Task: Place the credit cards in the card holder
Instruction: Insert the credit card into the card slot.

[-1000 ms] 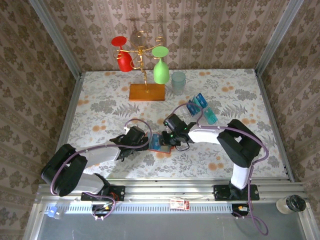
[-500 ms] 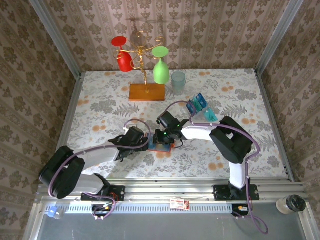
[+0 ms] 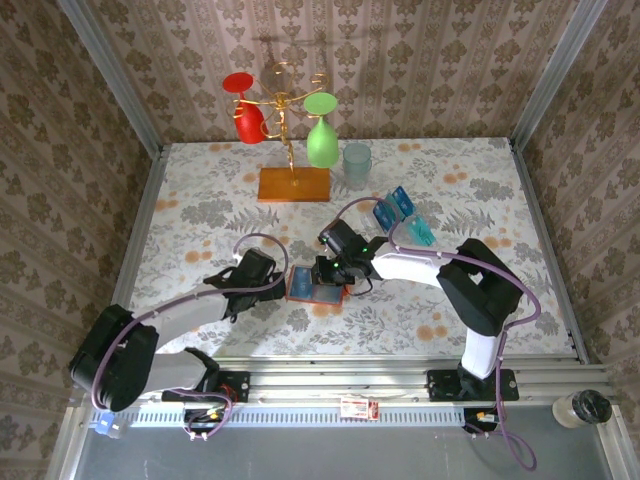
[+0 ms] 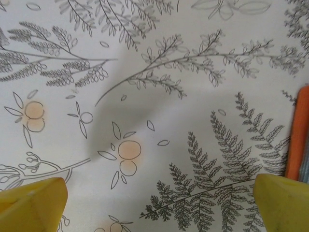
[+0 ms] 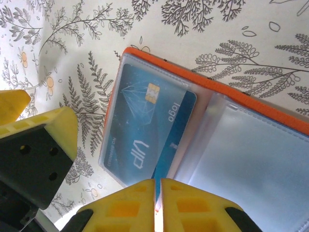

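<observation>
As right wrist view shows, credit card [image 5: 145, 130] sits in card holder [image 5: 260, 107], right claw [image 5: 158, 193] narrow, left claw [image 4: 159, 195] wide

orange card holder [image 5: 251, 159], teal-blue card [image 5: 145, 130] (pale markings)

my right gripper [image 5: 157, 193] is pinched shut on the edge of the blue vip card [image 5: 145, 130] — card's lying in the clear sleeve of the open orange card holder [image 5: 166, 66], on the fern-print tablecloth [image 5: 241, 29].
</observation>
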Available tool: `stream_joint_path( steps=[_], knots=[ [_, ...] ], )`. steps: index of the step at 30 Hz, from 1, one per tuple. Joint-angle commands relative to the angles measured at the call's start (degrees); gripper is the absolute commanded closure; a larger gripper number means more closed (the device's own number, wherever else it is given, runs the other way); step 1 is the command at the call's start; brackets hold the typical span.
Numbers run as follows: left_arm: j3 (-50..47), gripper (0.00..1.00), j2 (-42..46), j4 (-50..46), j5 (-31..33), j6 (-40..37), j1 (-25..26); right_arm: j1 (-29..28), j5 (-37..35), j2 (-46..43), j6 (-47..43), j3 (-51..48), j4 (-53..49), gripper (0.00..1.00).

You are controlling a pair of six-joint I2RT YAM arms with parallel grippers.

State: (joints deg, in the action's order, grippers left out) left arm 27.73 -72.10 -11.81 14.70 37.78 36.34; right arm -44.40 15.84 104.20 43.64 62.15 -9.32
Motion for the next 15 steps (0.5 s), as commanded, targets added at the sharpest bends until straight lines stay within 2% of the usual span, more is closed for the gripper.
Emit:
stream_joint_path(
  steps=[1, 15],
  knots=[
    [-0.2, 0.00, -1.6, -0.4, -1.4, -1.1, -0.3, 0.1, -1.8, 0.8, -0.3, 0.2, -1.7, 0.89],
    [0.7, 0.00, -8.1, 3.2, -5.0, -1.9, 0.2, -1.1, -0.7, 3.8, -0.2, 1.6, -1.2, 0.91]
  ],
)
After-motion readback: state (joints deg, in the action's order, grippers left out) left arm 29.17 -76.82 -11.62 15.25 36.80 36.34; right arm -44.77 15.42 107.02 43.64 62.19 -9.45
